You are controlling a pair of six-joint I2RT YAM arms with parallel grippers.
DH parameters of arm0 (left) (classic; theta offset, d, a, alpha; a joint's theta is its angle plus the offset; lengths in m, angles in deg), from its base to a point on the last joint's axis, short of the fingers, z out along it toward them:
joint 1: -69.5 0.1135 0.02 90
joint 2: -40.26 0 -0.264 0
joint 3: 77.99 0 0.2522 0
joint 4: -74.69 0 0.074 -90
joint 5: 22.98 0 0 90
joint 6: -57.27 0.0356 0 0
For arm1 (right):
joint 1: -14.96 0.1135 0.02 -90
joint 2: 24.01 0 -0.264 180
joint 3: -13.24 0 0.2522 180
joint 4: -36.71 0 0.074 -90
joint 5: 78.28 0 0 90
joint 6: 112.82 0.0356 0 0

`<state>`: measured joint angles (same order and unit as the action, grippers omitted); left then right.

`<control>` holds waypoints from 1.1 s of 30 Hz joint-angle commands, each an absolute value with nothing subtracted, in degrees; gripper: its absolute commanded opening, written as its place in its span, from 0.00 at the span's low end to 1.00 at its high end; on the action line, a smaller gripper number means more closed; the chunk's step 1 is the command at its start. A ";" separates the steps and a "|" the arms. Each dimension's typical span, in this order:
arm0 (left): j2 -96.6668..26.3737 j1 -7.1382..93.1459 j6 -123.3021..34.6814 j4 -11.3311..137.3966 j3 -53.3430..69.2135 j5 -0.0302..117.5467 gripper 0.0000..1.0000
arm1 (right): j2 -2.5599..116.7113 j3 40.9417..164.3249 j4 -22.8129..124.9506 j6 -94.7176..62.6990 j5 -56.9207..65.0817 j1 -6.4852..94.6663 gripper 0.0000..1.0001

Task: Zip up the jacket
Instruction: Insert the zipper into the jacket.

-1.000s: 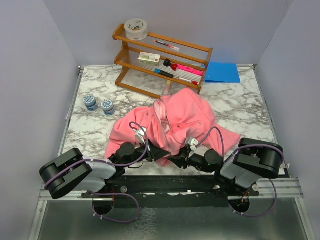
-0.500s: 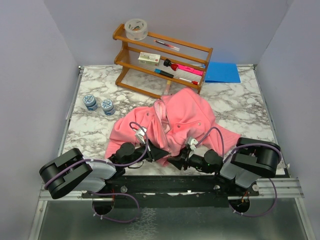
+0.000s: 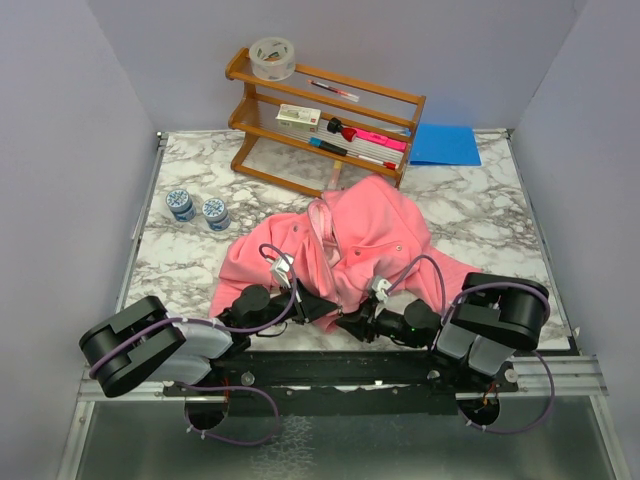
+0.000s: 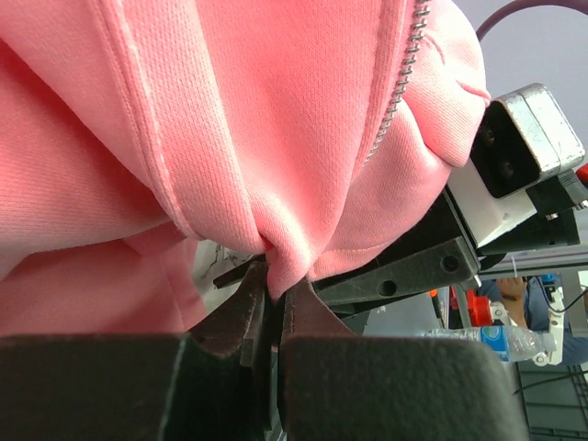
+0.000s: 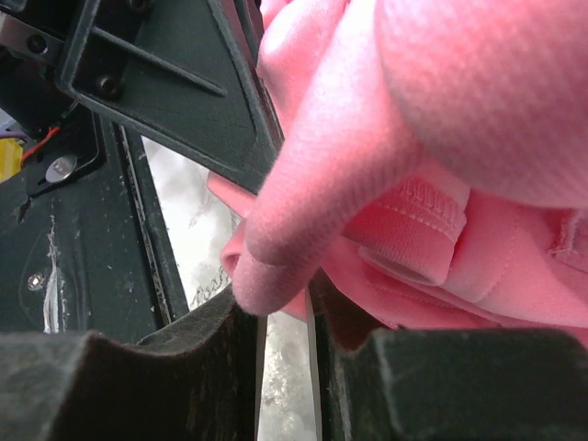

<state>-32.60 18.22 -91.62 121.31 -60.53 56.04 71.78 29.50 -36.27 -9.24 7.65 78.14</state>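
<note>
The pink fleece jacket (image 3: pixel 345 250) lies crumpled on the marble table (image 3: pixel 490 230), its lower edge at the near table edge. My left gripper (image 3: pixel 318 305) is shut on a fold of the jacket's lower edge (image 4: pixel 276 276). The zipper teeth (image 4: pixel 400 83) run up the fabric above it. My right gripper (image 3: pixel 350 322) is close beside the left one, jaws nearly together on a rolled fold of the jacket's hem (image 5: pixel 276 276), with a thin strip of table showing between the fingers. The right gripper's body also shows in the left wrist view (image 4: pixel 432 266).
A wooden rack (image 3: pixel 320 120) with pens and a small box stands at the back, with a tape roll (image 3: pixel 272 58) on top. A blue folder (image 3: pixel 445 143) lies at the back right. Two small jars (image 3: pixel 181 204) (image 3: pixel 215 212) stand at the left.
The right arm has shifted a little to the left, bringing its gripper closer to the left one. The left arm and the jacket have barely moved.
</note>
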 commanded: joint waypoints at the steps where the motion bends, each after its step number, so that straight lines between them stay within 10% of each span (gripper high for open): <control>1: -33.21 18.09 -91.35 121.83 -60.94 55.88 0.00 | 73.28 29.67 -47.39 -8.56 7.23 78.51 0.28; 9: -33.59 18.10 -91.32 121.84 -60.81 55.84 0.00 | 72.70 29.61 -47.70 -9.43 8.63 78.51 0.41; 33: -33.94 18.13 -91.27 121.88 -60.41 55.46 0.00 | 70.79 31.07 -44.96 -10.27 7.94 78.51 0.32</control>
<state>-33.47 18.22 -91.62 121.33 -60.53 56.01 70.52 30.59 -36.42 -9.50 7.82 78.14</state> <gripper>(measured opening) 0.036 0.347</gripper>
